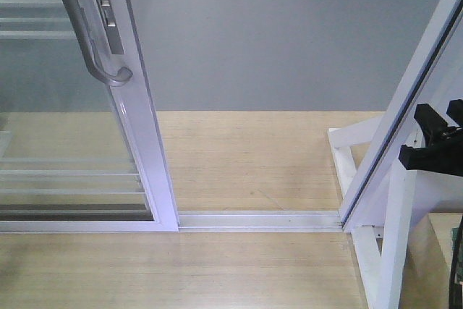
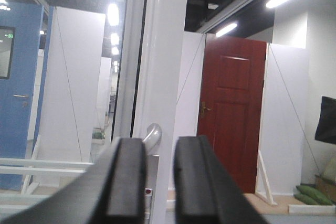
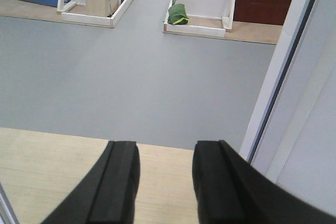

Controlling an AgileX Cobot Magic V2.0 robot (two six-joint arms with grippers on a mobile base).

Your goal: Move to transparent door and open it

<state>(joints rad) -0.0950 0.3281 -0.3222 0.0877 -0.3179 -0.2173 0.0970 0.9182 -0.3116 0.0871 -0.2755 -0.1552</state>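
Nearest the left wrist camera, the left gripper [image 2: 159,182] shows two black pads with a narrow gap between them, nothing clamped in that gap, so it reads as slightly parted and empty. Just past those pads stands the white frame edge of the transparent door [image 2: 167,77], and the rounded tip of its grey pull handle [image 2: 153,136] peeks out right behind the fingertips; whether a pad actually touches frame or handle, I cannot tell. Over on the right, the right gripper [image 3: 163,182] hangs spread and empty above the wooden floor, with a white frame post [image 3: 283,72] on its right. From the front view, the door [image 1: 141,128] sits on the left with its handle [image 1: 90,41] up high, and a wide gap of bare bottom track [image 1: 257,218] runs between it and the right post [image 1: 405,106], so the doorway looks open already, or very nearly so. My call: the sliding step is at or close to its end. The next move, if any travel is left, calls for a steady leftward push along the track, then easing the left arm clear of handle and frame. Beyond the opening lies grey floor [image 1: 289,41], and farthest off a red door [image 2: 233,114].
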